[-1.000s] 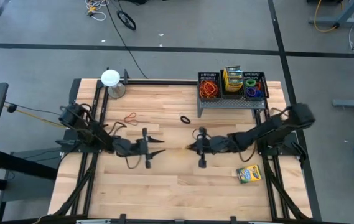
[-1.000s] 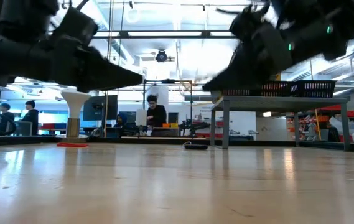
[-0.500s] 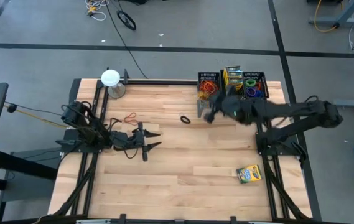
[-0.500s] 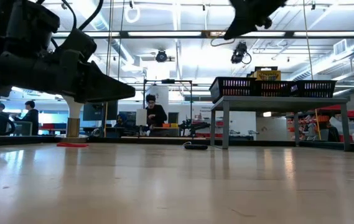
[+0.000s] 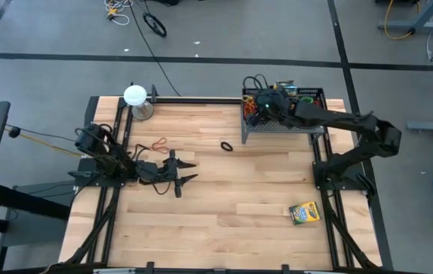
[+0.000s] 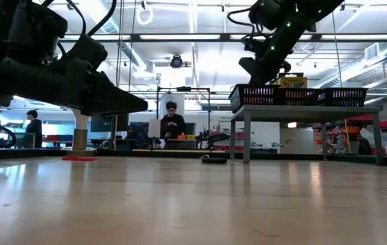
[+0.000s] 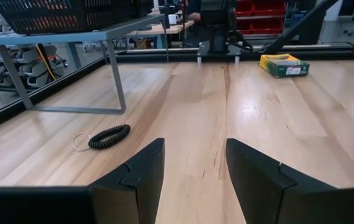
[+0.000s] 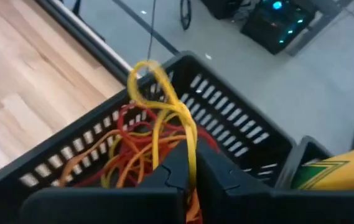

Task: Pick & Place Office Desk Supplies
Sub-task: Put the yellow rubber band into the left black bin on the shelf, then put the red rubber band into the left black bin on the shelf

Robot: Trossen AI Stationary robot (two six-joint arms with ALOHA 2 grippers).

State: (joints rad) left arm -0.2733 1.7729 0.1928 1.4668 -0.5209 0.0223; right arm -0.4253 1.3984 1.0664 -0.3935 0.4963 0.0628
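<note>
Yellow thin rubber-band loop [image 8: 164, 99] is pinched in the right gripper [image 8: 191, 163], its fingers closed on it, above the red-and-orange band pile [image 8: 127, 155] in the black wire-mesh rack [image 5: 281, 122] at the table's one o'clock; how many strands it grips is hard to tell. Left gripper [image 7: 192, 165] hovers part open at nine o'clock, near a black coiled band [image 7: 108, 135]. A yellow-and-green crayon box [image 5: 304, 212] lies at five o'clock.

Light wood-plank worktop [image 5: 224, 198], dark frame rails along my two sides. Lying on it: red rubber band [image 5: 159, 144] near my left arm; black coiled loop [image 5: 227, 145] mid-worktop, just off rack; crayon box [image 5: 304, 212] flat by right edge. Black mesh rack [image 5: 281, 125] on legs at far right corner. White round-topped object [image 5: 135, 97] at far left corner.
</note>
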